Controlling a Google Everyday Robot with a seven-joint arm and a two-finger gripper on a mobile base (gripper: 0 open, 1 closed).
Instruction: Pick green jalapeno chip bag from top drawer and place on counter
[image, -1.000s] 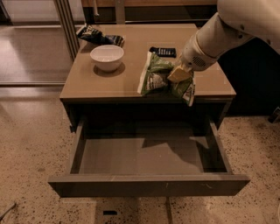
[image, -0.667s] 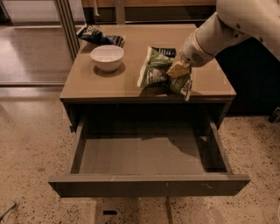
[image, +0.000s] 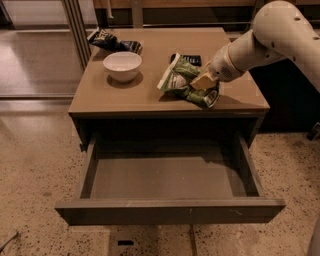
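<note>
Across the upper middle, the counter: glossy tan, thin dark edge, square top of a low cabinet

Under it, pulled well out, the top drawer: shows only a bare grey floor and plain flat front

In from the upper right, the white arm: slopes down and leftward over the counter's right side, wrist tipped toward the tabletop, ends at the bag

Right of centre on the counter, the green jalapeno chip bag: lies crumpled, one end pointing toward the bowl, the other bunched near the right front edge; so out of the drawer and resting on the top. Looks light, soft and crackly. Probably slides on the gloss, gives under any squeeze, carries brittle chips inside. Better to pinch a crimped end seam or a gathered fold than the puffed middle; calls for little force

On the bag's right half, the gripper: sits low, touching the foil; still clamped on it

Left of the bag and apart from it, a white bowl

At the back left corner, a dark blue snack bag

Just behind the green bag, partly hidden by it, a small dark packet
</note>
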